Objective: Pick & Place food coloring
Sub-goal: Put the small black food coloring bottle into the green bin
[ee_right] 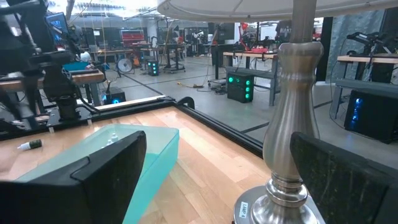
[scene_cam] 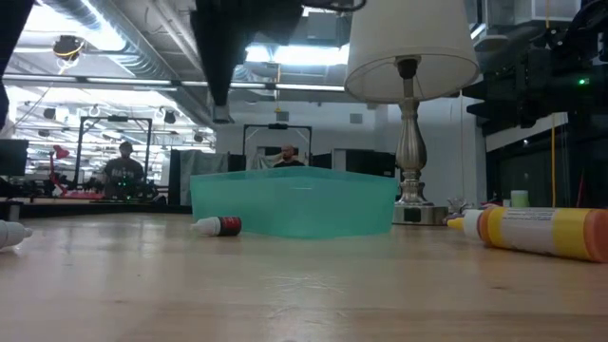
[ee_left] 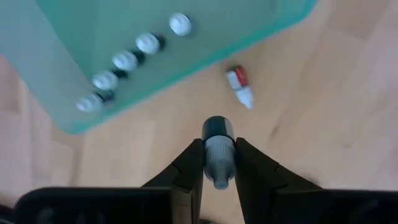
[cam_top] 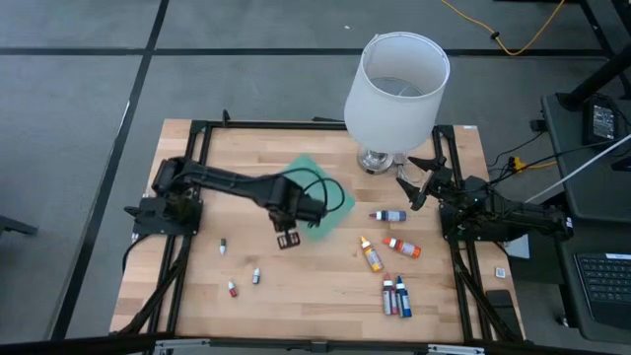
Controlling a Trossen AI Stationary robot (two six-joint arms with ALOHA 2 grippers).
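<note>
Left wrist view shows the left gripper [ee_left: 219, 163] clamped on a tiny dark dropper bottle [ee_left: 218, 144] above the wood table [ee_left: 323, 93], just beside the green tray [ee_left: 81, 37] holding five white-capped bottles [ee_left: 125, 60], while the right gripper [ee_right: 211, 180] waits spread wide near the lamp base [ee_right: 292, 155]

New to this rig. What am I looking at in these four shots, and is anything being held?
Two robot arms work at a wooden table. One camera looks down from above, one sits at table height, and one rides on each wrist. The left pincer is shut on a tiny dark bottle, beside a green tray already holding several white-capped ones. The right pincer waits open by the lamp. More small bottles lie loose on the wood, including a red one and an orange one.
</note>
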